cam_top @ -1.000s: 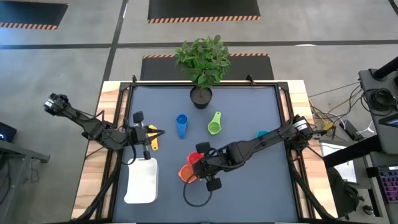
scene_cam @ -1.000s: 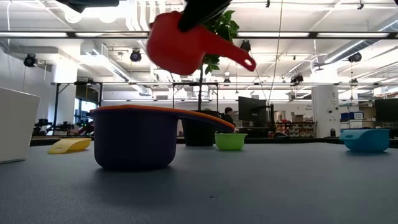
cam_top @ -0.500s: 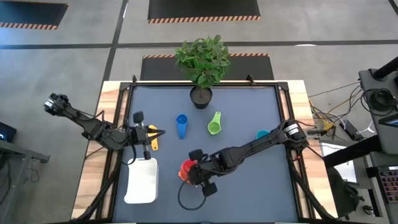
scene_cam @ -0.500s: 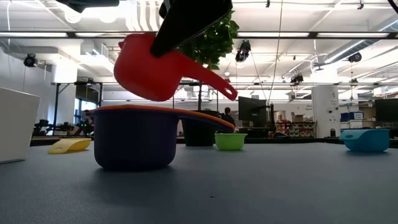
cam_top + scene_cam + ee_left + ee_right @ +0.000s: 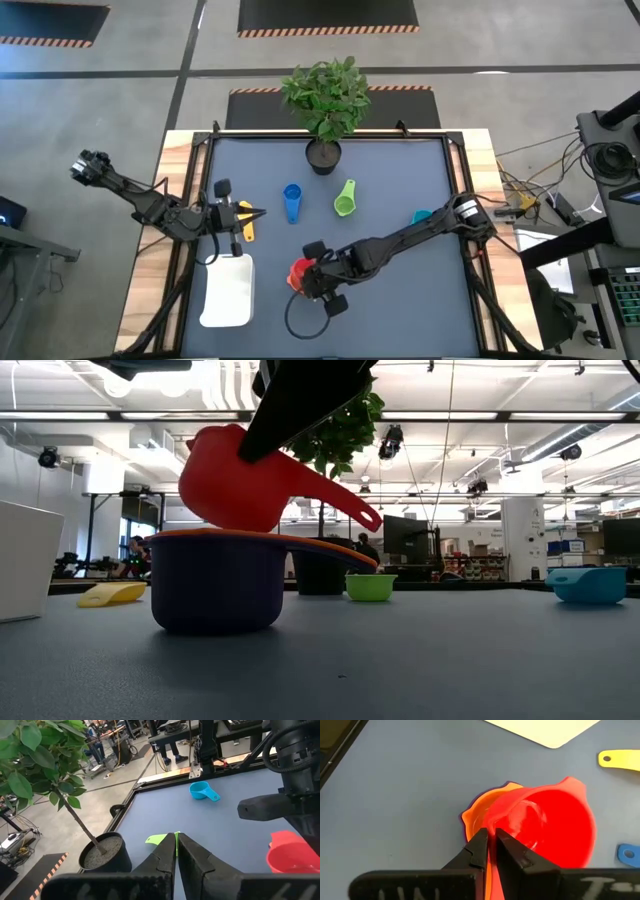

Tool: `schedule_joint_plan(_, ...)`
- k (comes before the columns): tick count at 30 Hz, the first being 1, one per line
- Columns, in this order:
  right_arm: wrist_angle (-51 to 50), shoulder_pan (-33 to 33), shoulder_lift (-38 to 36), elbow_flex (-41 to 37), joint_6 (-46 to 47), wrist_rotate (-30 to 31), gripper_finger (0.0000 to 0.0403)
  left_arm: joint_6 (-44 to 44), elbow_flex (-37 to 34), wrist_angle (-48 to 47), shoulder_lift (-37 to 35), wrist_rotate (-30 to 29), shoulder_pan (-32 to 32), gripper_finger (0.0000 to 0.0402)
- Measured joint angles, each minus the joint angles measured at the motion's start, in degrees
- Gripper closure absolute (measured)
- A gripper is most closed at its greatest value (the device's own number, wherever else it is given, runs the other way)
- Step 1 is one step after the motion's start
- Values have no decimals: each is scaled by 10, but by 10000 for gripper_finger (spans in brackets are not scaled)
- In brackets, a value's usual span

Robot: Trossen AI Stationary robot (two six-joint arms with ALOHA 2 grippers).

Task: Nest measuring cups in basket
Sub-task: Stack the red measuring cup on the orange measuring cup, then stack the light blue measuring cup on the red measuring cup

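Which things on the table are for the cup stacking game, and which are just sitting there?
For the job:
- red cup, held by the right gripper above the orange cup, nested in the purple cup
- yellow cup, blue cup, green cup, teal cup
- white basket

Just there:
- potted plant
- left gripper, waiting, fingers shut

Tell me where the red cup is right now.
In the low view, the red cup hangs tilted in the right gripper, just above the stacked orange cup, right of the white basket.

Right under the right gripper (image 5: 306, 277) the stacked orange cup (image 5: 479, 815) blocks the way down; open mat lies toward the basket (image 5: 228, 292); the plant pot (image 5: 323, 156) stands well away.
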Motion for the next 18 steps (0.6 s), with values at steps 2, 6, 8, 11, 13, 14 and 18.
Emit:
schedule_joint_plan(2, 3, 0, 2, 0, 1, 1, 374, 0, 0, 0, 0, 0, 0, 402)
schedule_joint_plan(6, 6, 0, 9, 0, 6, 1, 356, 0, 0, 0, 0, 0, 0, 402)
schedule_joint_plan(8, 6, 0, 10, 0, 6, 1, 347, 0, 0, 0, 0, 0, 0, 402)
schedule_joint_plan(11, 10, 0, 9, 0, 9, 2, 333, 0, 0, 0, 0, 0, 0, 402)
schedule_joint_plan(13, 11, 0, 9, 0, 14, 2, 324, 0, 0, 0, 0, 0, 0, 402)
schedule_joint_plan(14, 12, 0, 9, 0, 15, 2, 320, 0, 0, 0, 0, 0, 0, 402)
schedule_joint_plan(18, 13, 0, 9, 0, 15, 2, 308, 0, 0, 0, 0, 0, 0, 402)
